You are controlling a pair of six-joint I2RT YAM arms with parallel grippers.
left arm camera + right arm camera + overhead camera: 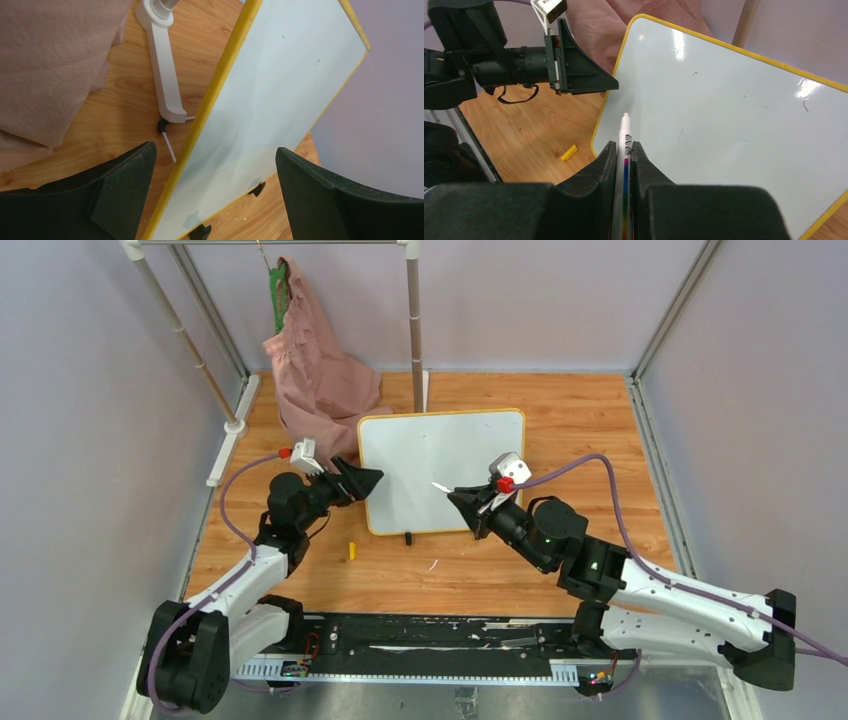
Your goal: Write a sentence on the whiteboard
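We see the left gripper (362, 480) with its black fingers (125, 185) spread wide. The yellow left edge of the glossy white rectangular whiteboard (425, 455) runs between them; we cannot tell if they touch it. The board sits mid-table on the wooden tabletop (590, 430). The right gripper (465, 500) pinches a slim white marker (625, 127), its tip over the board.

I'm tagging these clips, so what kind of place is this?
Probably a robot test cell: a wooden table boxed in by plain grey walls, left arm and right arm bolted at its near edge.
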